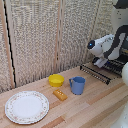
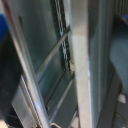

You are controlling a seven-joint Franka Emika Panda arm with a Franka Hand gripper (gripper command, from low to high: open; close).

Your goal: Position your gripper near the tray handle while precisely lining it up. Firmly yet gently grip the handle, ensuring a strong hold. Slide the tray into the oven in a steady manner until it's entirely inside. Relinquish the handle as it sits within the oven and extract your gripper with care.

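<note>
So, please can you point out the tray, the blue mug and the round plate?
tray [image 1: 97, 73]: exterior view, on the front wire bars of the rack.
blue mug [image 1: 78, 85]: exterior view, on the side wall.
round plate [image 1: 26, 106]: exterior view, on the white middle.

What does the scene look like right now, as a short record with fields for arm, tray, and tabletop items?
arm: gripper low over the tray, at the exterior view's right; finger state unclear
tray: dark wire rack sticking out over the wooden table
oven: mostly out of frame
tabletop: blue mug, yellow bowl, small orange block, patterned plate
wrist view: blurred metal bars
</note>
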